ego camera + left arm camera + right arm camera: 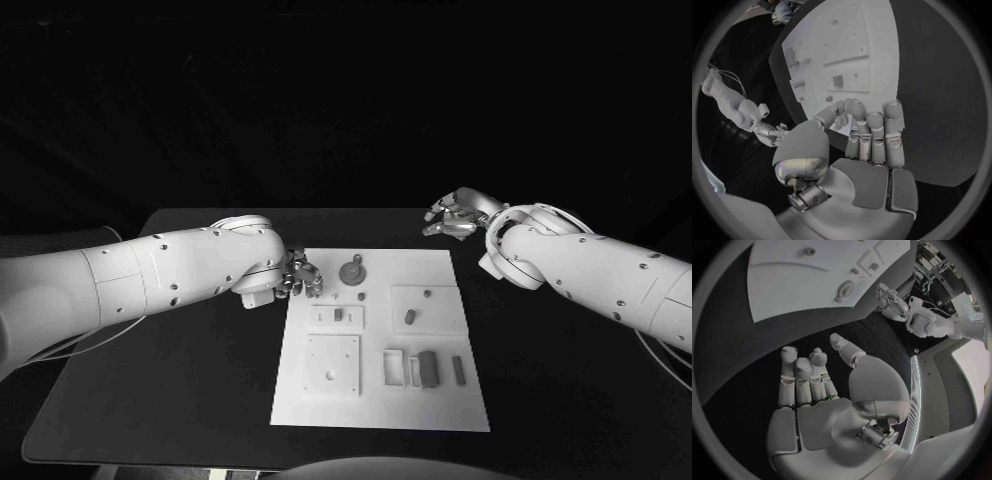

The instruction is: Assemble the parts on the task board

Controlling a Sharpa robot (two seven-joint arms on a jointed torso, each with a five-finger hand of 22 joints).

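Head view first: task board (pixel 378 400) lies mid-tabletop (pixel 159 400), small parts (pixel 426 368) in its recesses, a round part (pixel 353 270) near its far edge; left hand (pixel 293 277) hovers at the board's far left corner; right hand (pixel 459 217) hangs beyond the far right corner, off the board; no legible writing. Left wrist view: fingers (pixel 874 131) extended together over the board's edge, holding nothing. Right wrist view: fingers (pixel 803 375) extended and empty above bare tabletop.
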